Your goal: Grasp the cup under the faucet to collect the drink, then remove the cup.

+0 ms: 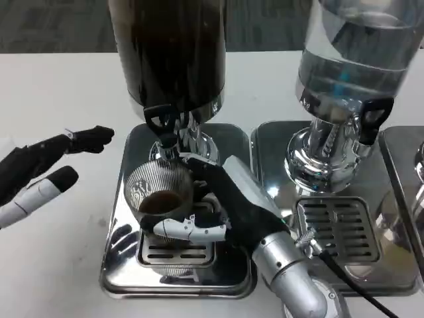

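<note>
My right hand (222,209) is wrapped around the clear ribbed plastic cup (159,192), fingers curled across its front, gripping it. The cup sits just left of that hand's palm, directly beneath the black faucet tap (162,122) of the dark drink dispenser (169,50), brown liquid in its bottom. My left hand (40,172) hovers well left of the cup, fingers spread, holding nothing.

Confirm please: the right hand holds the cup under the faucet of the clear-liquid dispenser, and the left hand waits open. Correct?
Not quite. In the head view the right hand holds the cup under the faucet of the dark-liquid dispenser, not the clear one. The left hand does wait open.
</note>
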